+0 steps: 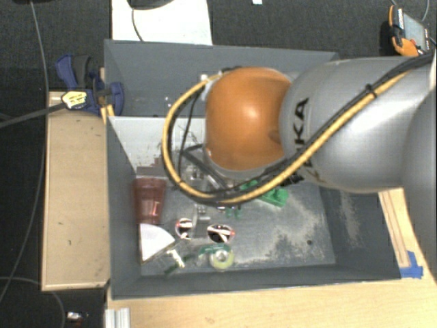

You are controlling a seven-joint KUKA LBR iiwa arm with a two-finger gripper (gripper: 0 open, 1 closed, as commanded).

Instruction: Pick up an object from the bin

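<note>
Grey bin [300,238] floor lay beneath the pincer [201,223], whose state I couldn't tell. A red-and-white piece [220,234] just beside it seemed light, rigid and slick, best gripped across its edges.

Fairly bright, even light falls from above, putting a soft sheen on the arm [362,121] and its orange cover [246,118]. Under the arm the bin [273,282] floor lies in soft shadow, its walls dim.

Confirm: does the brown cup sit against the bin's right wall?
No, the brown cup sits by the bin's left wall, beside the white wedge.
</note>
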